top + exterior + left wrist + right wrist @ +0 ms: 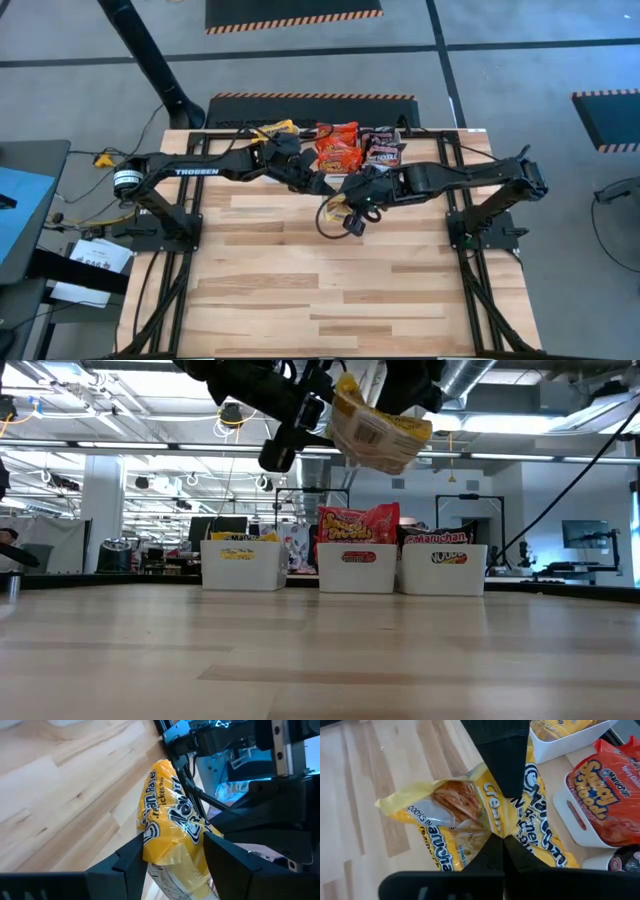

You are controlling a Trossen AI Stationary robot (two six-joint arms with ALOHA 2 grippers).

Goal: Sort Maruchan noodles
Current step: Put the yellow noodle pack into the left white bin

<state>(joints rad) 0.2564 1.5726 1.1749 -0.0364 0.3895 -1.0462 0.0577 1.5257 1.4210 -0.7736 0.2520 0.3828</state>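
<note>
While both arms meet over the counter's far half, notes run:

Held item: yellow noodle packet [470, 820], aloft, clear of the counter [330, 290], just short of the bins.
Right pincer [502, 837]: clamped shut on the packet's middle, pinching the film into a waist.
Left pincer [170, 847]: fingers partly open, one either side of the same packet's end; no squeeze visible.
Handling: likely light, crinkly, slick; brittle noodle block inside. Best taken at a flat edge or seam, gently.
Look: glossy yellow, clear window showing noodles.
Bins: yellow bin [240, 563] at 11 o'clock from the packet; red bin [357, 567] and dark bin [443, 568] at 12 to 1 o'clock.
</note>
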